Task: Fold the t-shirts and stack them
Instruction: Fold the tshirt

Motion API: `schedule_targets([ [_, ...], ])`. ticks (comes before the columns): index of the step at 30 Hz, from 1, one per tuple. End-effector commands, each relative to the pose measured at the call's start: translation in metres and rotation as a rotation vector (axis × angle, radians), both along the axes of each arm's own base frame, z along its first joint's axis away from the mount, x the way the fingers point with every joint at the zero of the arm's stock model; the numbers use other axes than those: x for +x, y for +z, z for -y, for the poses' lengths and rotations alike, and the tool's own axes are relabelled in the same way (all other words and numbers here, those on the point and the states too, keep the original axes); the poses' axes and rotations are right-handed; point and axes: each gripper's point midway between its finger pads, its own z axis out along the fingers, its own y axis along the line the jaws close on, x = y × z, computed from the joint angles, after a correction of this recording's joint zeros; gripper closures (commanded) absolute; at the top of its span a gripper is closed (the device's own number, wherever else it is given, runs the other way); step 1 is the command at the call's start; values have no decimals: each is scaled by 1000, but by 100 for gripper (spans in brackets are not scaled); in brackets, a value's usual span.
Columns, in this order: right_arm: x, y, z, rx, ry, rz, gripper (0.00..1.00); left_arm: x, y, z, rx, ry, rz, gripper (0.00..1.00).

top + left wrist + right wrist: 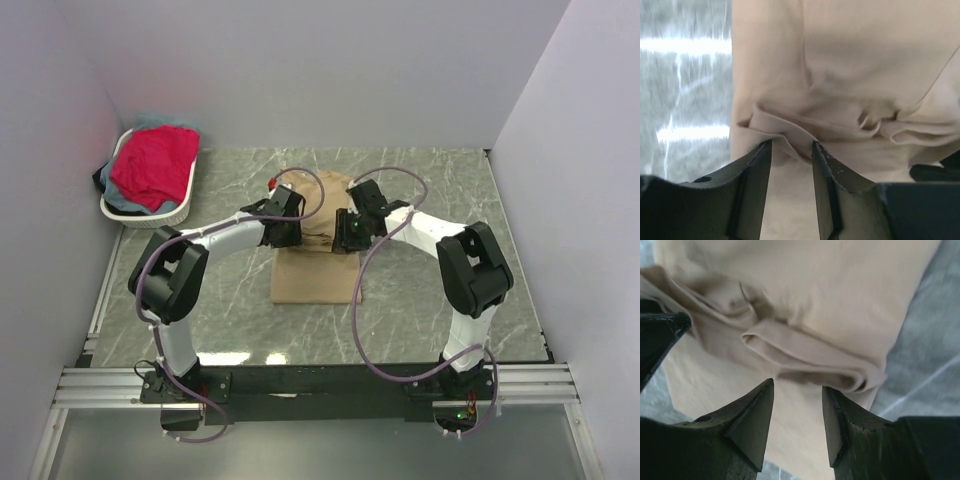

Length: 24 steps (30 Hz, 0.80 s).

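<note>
Tan cloth lies at the middle of the marbled surface: one tan t-shirt, already narrowed into a long strip running near to far, with a rumpled ridge of cloth across its far half. Both arms reach in over that ridge. The left pincer hangs with its jaws apart, the tips just short of a fold edge on the shirt's left side, nothing clamped. The right pincer likewise stands open, just before a rolled lip of cloth near the shirt's right edge.

By the look of it this fold is about midway. The sides appear turned in, but the end-over-end fold is not finished and the ridge wants smoothing. At the far left a white basket holds the red-pink t-shirt on top, with pale blue-grey cloth and dark cloth showing around it, none of them folded. No stack exists yet, so most of the job lies ahead.
</note>
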Motion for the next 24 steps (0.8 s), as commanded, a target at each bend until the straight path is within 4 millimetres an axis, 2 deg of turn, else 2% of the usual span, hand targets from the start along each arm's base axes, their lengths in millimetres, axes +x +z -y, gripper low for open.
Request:
schedule_targets([
  [1, 32, 16, 1, -30, -5, 89, 50, 37, 20, 0, 44, 14, 98, 56],
  [5, 54, 22, 11, -59, -43, 121, 50, 55, 27, -8, 79, 37, 127, 56],
  [9, 70, 30, 27, -80, -80, 148, 50, 69, 39, -25, 96, 90, 149, 55],
  [12, 71, 49, 38, -86, -98, 195, 49, 66, 57, -30, 86, 105, 181, 54],
  [13, 69, 54, 41, -89, -104, 206, 48, 59, 54, -34, 89, 111, 172, 53],
  [14, 63, 63, 46, -90, -108, 217, 47, 56, 65, -36, 73, 114, 190, 52],
  [16, 51, 66, 49, -86, -93, 205, 46, 40, 58, -41, 62, 117, 167, 51],
  [17, 38, 66, 52, -80, -88, 187, 46, 34, 69, -41, 34, 114, 184, 50],
  [18, 28, 66, 48, -50, -67, 169, 46, 18, 55, -46, 40, 102, 148, 49],
  [19, 18, 73, 48, -22, -64, 177, 46, 10, 53, -49, 27, 113, 137, 48],
  [20, 2, 60, 51, -14, -56, 143, 45, 3, 60, -51, 6, 114, 152, 48],
  [21, -9, 58, 49, 13, -43, 126, 44, -13, 44, -57, 10, 119, 112, 48],
  [22, -15, 65, 49, 38, -49, 144, 44, -22, 40, -58, -9, 117, 99, 48],
  [23, -32, 51, 53, 38, -45, 105, 44, -28, 49, -57, -49, 113, 119, 48],
  [24, -41, 49, 52, 60, -36, 91, 44, -44, 33, -62, -57, 111, 84, 47],
])
